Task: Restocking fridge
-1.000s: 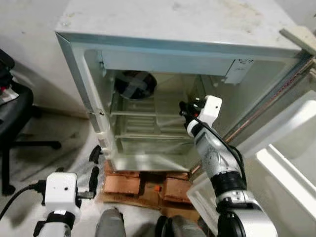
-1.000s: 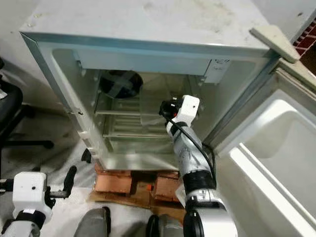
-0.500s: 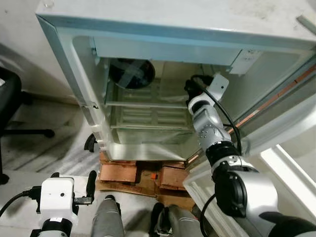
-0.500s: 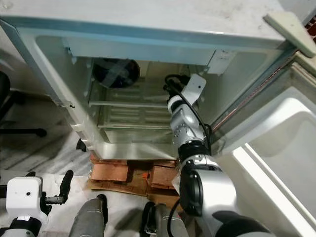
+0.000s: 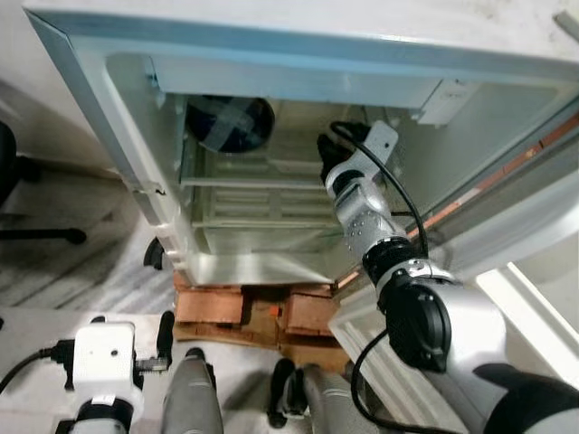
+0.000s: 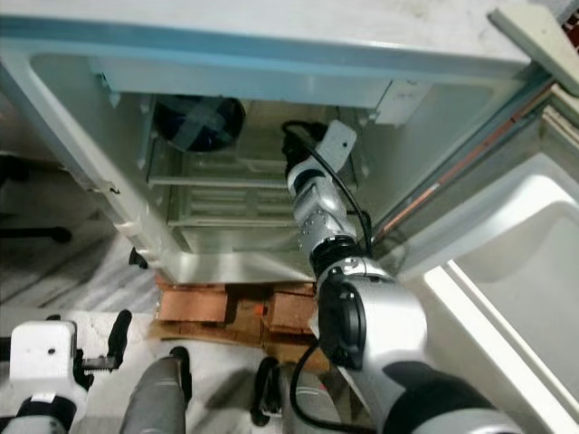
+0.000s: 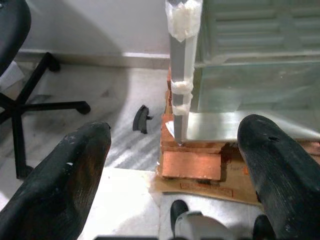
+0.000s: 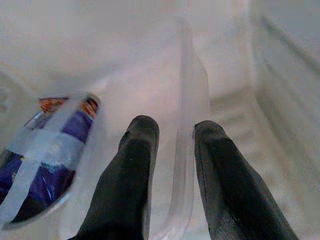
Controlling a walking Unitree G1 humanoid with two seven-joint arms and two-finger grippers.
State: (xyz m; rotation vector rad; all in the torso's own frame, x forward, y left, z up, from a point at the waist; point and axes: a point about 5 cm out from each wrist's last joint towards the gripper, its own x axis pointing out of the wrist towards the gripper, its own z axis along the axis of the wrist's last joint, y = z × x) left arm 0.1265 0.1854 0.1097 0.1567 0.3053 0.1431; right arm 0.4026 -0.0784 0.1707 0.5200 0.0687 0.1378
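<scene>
The small white fridge (image 5: 271,52) stands open on bricks, its door (image 6: 507,271) swung out to my right. A round dark blue container (image 5: 229,124) crossed with pale tape sits at the upper left inside; the right wrist view shows it as the container (image 8: 45,155). My right gripper (image 8: 176,131) reaches into the upper part of the fridge (image 5: 327,152). Its fingers (image 8: 140,150) are a little apart, one on each side of a clear plastic edge (image 8: 187,90). My left gripper (image 7: 175,150) hangs low before the fridge, wide open and holding nothing.
Glass shelves (image 5: 240,183) span the fridge interior. Red bricks (image 5: 213,307) and cardboard lie under the fridge. An office chair base (image 7: 30,105) stands to the left, and a small black piece (image 7: 141,119) lies on the marble floor. My own legs (image 5: 194,398) show at the bottom.
The camera has come closer to the fridge. My right arm has pushed deeper inside, toward the left. The left gripper stays low and open.
</scene>
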